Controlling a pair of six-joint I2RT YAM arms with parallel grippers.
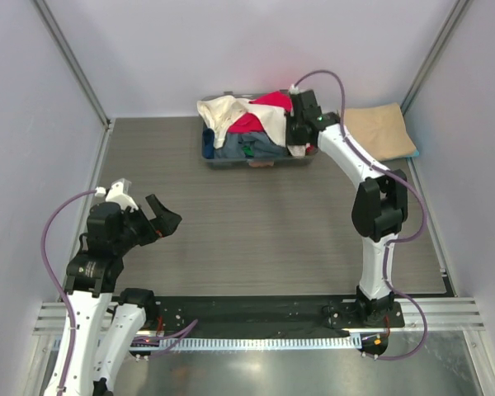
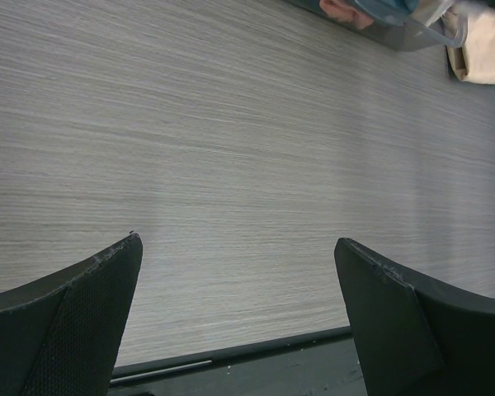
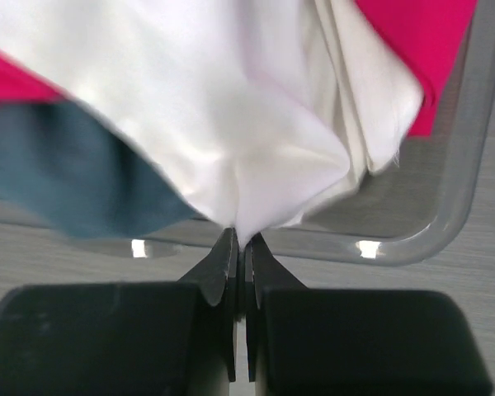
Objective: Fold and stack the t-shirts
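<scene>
Several t-shirts fill a grey plastic tub (image 1: 214, 160) at the back of the table: a cream-white t-shirt (image 1: 223, 115), a red t-shirt (image 1: 249, 122) and a blue-grey t-shirt (image 1: 247, 147). A folded tan t-shirt (image 1: 381, 132) lies flat to the right of the tub. My right gripper (image 1: 297, 148) is at the tub's right end, shut on a pinch of the cream-white t-shirt (image 3: 256, 132) just above the tub rim (image 3: 445, 214). Red cloth (image 3: 412, 41) and blue-grey cloth (image 3: 74, 177) flank that pinch. My left gripper (image 1: 167, 221) hangs open over the bare table near the front left; its fingers (image 2: 82, 313) hold nothing.
Grey wood-grain table (image 1: 256, 231) lies between the arms. White walls close in the left, back and right sides. A black base rail (image 1: 256, 312) runs along the near edge. In the left wrist view the tub (image 2: 396, 29) and the tan t-shirt (image 2: 487, 49) show at the top right.
</scene>
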